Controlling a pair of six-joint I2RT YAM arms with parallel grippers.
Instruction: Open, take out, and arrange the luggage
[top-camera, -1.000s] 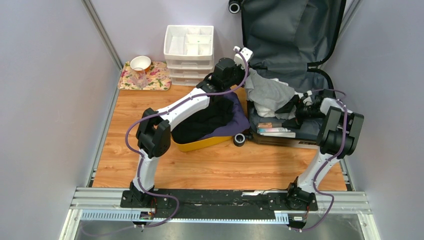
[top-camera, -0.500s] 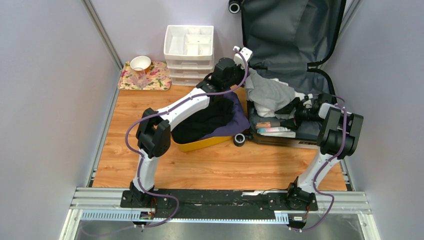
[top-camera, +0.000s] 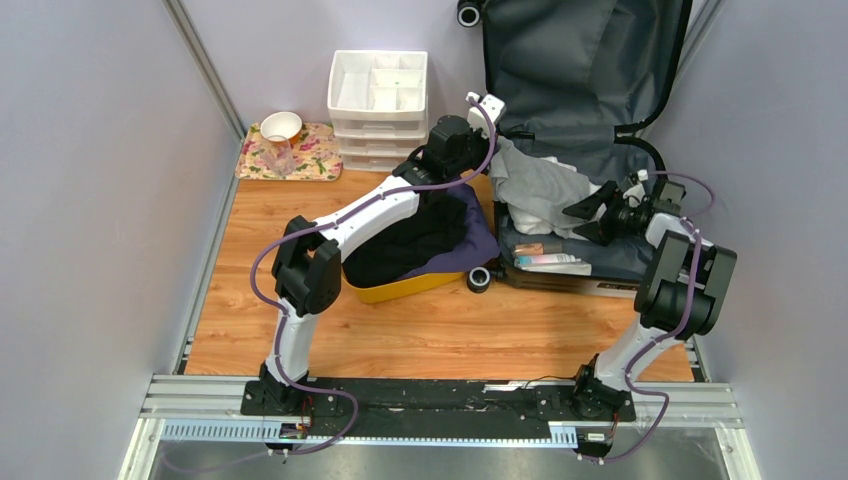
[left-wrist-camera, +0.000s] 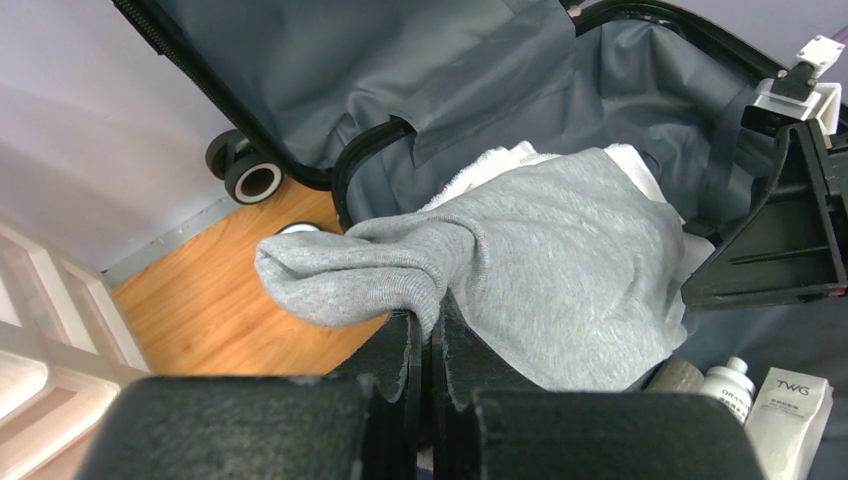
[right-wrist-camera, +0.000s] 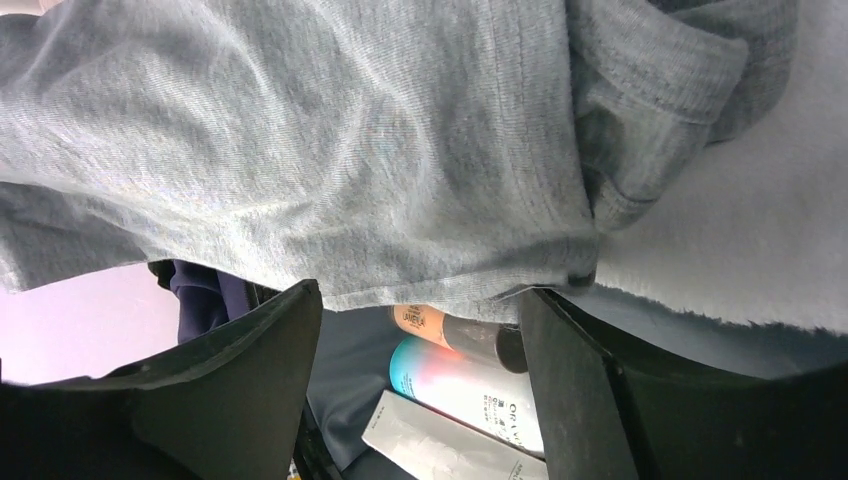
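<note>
The luggage (top-camera: 580, 60) lies open at the back right, its dark grey lined lid up against the wall; it also shows in the left wrist view (left-wrist-camera: 400, 60). A grey garment (top-camera: 535, 185) drapes over its near-left rim on a white towel (right-wrist-camera: 740, 240). My left gripper (top-camera: 498, 148) is shut on a fold of the grey garment (left-wrist-camera: 560, 260), fingertips pinched together (left-wrist-camera: 432, 320). My right gripper (top-camera: 588, 220) is open and empty inside the case, jaws wide just under the garment's hem (right-wrist-camera: 420, 300). Beneath it lie a teal tube (right-wrist-camera: 470, 385), an orange bottle (right-wrist-camera: 440, 325) and a white box (right-wrist-camera: 440, 440).
A yellow bin (top-camera: 410, 288) holding dark clothes (top-camera: 420, 235) sits under the left arm. A white drawer organizer (top-camera: 378, 95) stands at the back. A floral tray (top-camera: 310, 160) with a bowl (top-camera: 281, 125) is at the back left. A black wheel (top-camera: 479, 279) sits beside the bin.
My right arm has shifted right and back, drawing its gripper away from the toiletries; its fingers now show spread wide. The left arm and the garment have not moved.
</note>
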